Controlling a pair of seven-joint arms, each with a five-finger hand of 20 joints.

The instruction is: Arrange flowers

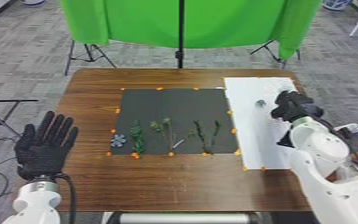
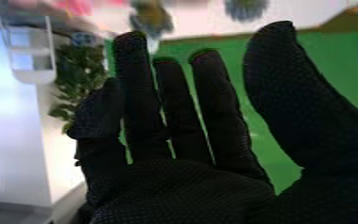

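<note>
Honestly, that small spiky grey piece [image 1: 261, 103] on the white sheet [image 1: 257, 142] sits at nine o'clock from the right hand [image 1: 294, 106], way nearer it than the left hand [image 1: 45, 150], whose fingers are straight, apart and, like the right's bent ones, empty.

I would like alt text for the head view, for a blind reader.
The robot's right hand is at the right edge of a white sheet on a brown table. Beside the sheet, a dark mat holds leafy sprigs; the open left hand is at the table's left.
</note>
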